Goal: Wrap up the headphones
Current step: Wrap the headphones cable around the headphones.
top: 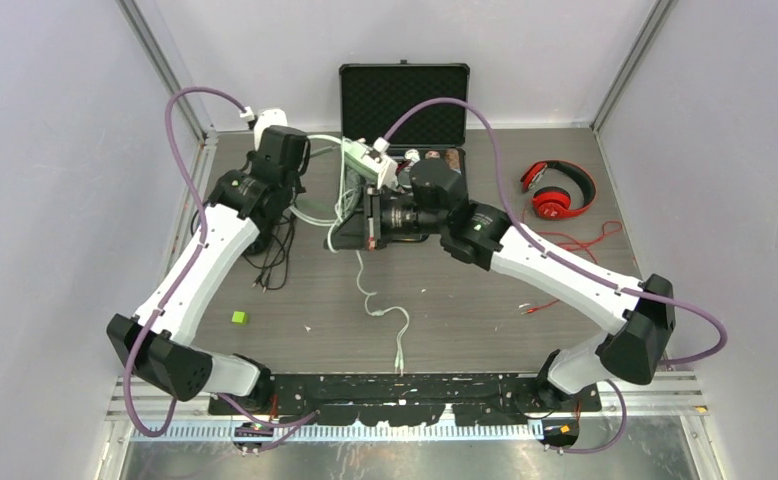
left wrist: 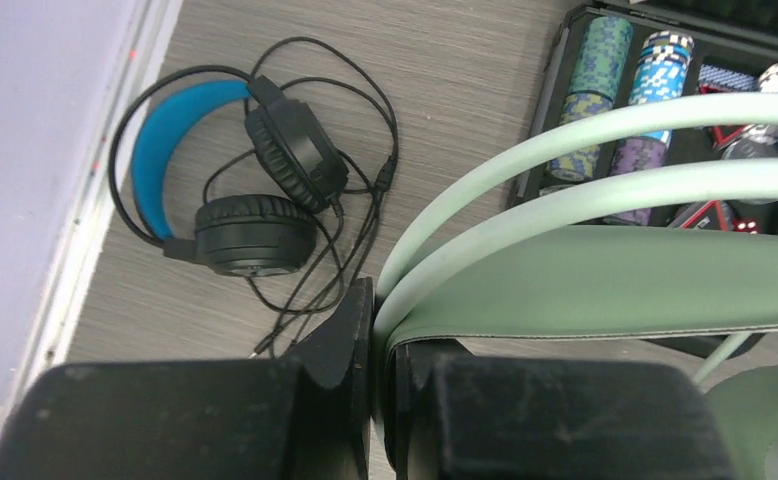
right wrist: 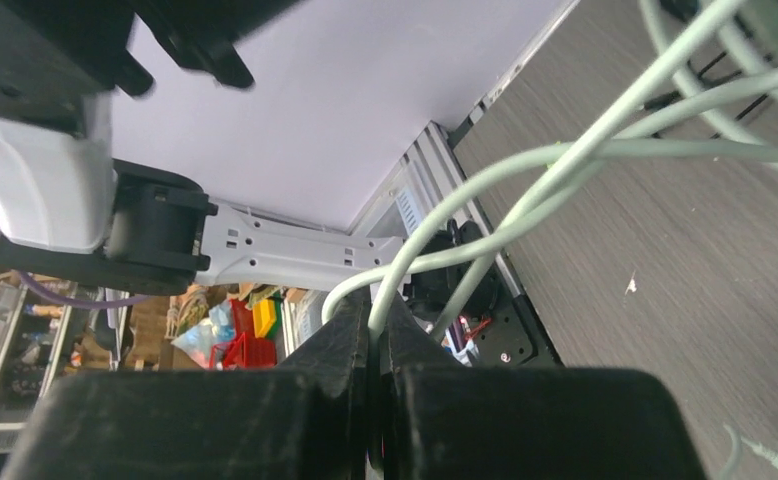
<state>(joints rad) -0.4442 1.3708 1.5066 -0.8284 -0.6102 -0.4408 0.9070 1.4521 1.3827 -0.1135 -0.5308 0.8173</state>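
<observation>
My left gripper is shut on the headband of the pale mint-green headphones and holds them above the table; in the top view it is at the back left. My right gripper is shut on their white cable, with several loops hanging past it; in the top view it is at mid-table. The loose cable end trails toward the front. The black headphones with a blue-lined band lie under the left arm. The red headphones lie at the back right.
An open black case with poker chips stands at the back centre, close behind both grippers. A small green cube lies at the front left. The red cable sprawls beside the right forearm. Walls enclose three sides.
</observation>
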